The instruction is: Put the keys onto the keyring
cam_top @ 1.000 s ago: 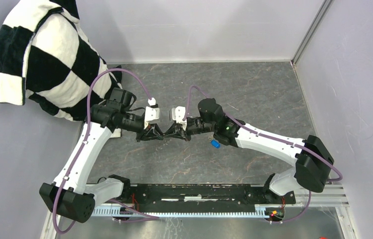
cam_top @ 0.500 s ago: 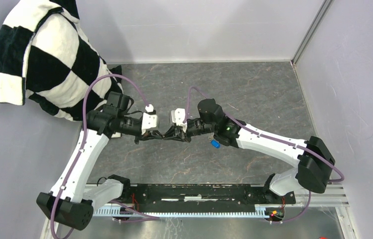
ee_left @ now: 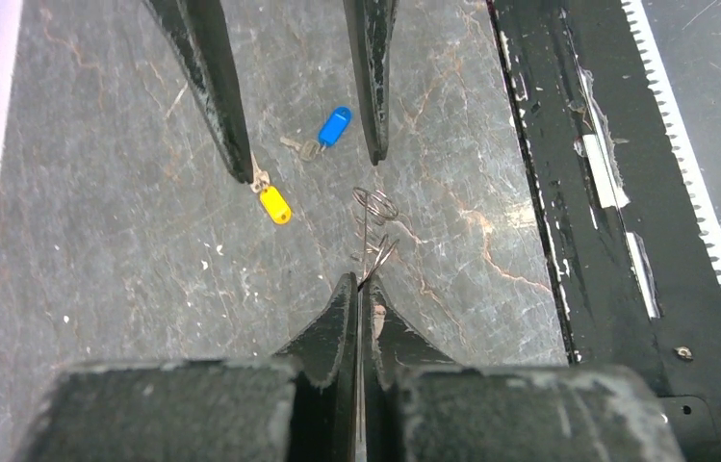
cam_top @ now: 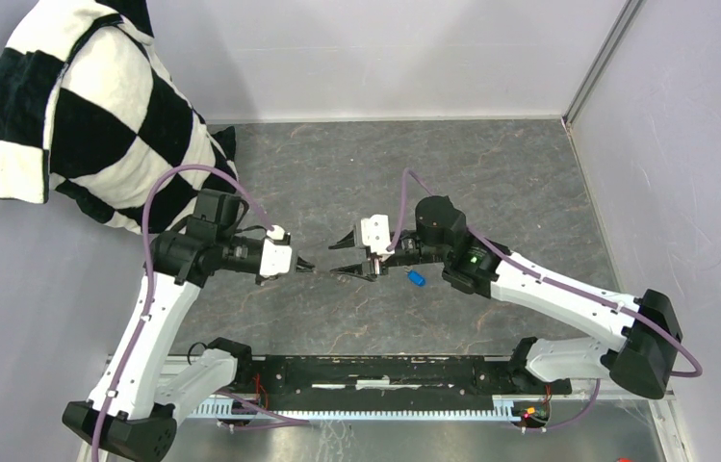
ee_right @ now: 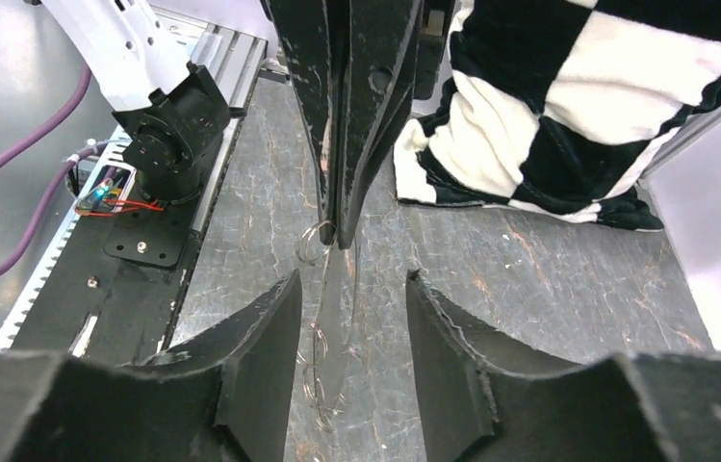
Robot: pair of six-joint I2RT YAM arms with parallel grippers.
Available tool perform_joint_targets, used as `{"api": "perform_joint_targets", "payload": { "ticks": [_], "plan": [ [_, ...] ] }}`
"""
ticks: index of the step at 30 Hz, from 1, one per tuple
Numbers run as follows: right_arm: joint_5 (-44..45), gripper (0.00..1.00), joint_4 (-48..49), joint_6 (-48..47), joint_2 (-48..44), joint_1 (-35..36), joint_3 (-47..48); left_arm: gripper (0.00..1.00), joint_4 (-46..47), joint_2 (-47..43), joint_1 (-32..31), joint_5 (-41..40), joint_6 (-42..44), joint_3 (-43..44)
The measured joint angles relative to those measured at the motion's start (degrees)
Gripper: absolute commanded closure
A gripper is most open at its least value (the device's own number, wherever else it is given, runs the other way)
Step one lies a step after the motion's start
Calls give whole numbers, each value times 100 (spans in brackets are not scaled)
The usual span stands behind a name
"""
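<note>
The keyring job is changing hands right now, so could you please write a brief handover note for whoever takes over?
Left tool: shut on the keyring, pinching its thin wire.
Right tool: open, gripping nothing, facing the left tool.
Yellow key: by the tip of one right finger; contact unclear.
Blue key: lying on the table, apart from the ring.
Done: ring gripped.
Left: neither key looks threaded; both must go on the ring.

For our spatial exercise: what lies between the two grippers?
The keyring, pinched by the left gripper, reaching toward the open right gripper; right wrist view.
</note>
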Motion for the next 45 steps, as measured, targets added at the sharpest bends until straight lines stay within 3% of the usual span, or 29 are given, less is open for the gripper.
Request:
{"api": "perform_joint_targets", "payload": {
  "ticks": [4,8,16,23,32,45],
  "plan": [
    [11,37,2,76,-52,0,-92,98,22,-118,0,212,133,0],
    [37,37,153,243,-125,7,-208,98,376,-192,-2,459,-334,2],
    [597,50,896,634,-745,138,-763,98,2557,-654,-2,557,-3340,-649],
    [1233,51,1421,855,-901,190,-981,98,3589,-835,-2,457,-4946,-1058],
    [1176,54,1502,1029,-669,203,-979,98,4109,-892,-2,302,-5702,-1117],
    [1198,67,1718,1196,-363,229,-855,98,4262,-1019,-2,280,-5853,-1246]
  ]
}}
